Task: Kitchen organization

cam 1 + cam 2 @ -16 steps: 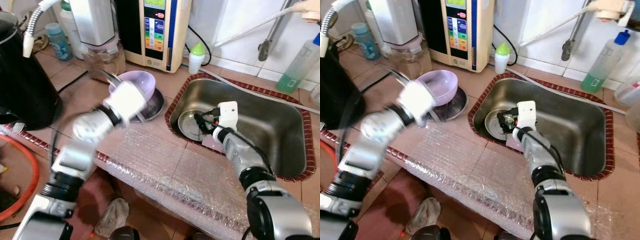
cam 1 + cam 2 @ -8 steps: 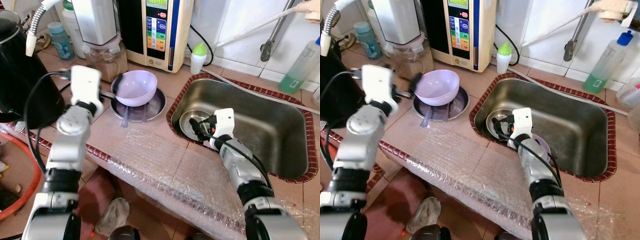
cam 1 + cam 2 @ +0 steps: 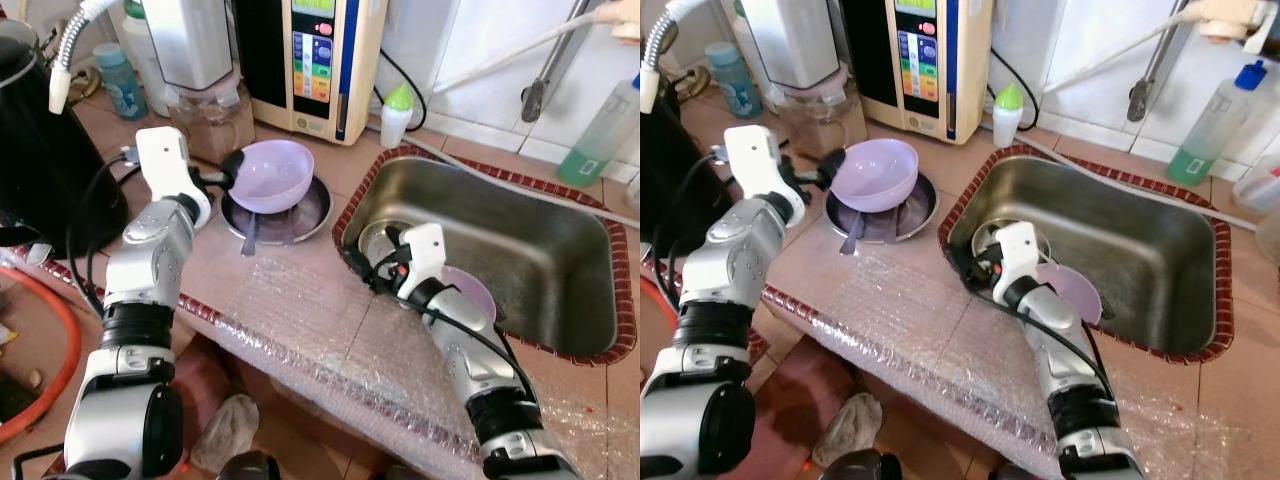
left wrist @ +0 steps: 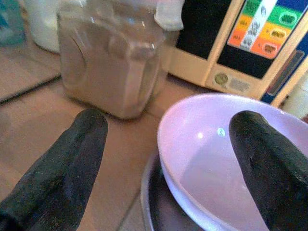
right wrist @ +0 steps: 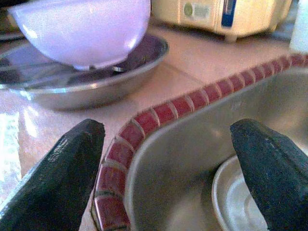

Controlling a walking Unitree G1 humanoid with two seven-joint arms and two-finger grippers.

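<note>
Bowl (image 3: 270,174), lilac and probably light, slick plastic, is sitting in a steel dish (image 3: 311,213) on the counter beside the sink (image 3: 560,250). Left gripper (image 4: 168,159) is gaping open astride its near rim, the best hold; right gripper (image 5: 168,168) is hanging open over the sink's edge.

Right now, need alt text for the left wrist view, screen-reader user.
The left gripper is open, with its two black fingers either side of the rim of a lilac bowl that sits in a metal dish on a tiled counter. Behind stand a clear jar of brownish contents and a cream appliance with coloured buttons.
</note>
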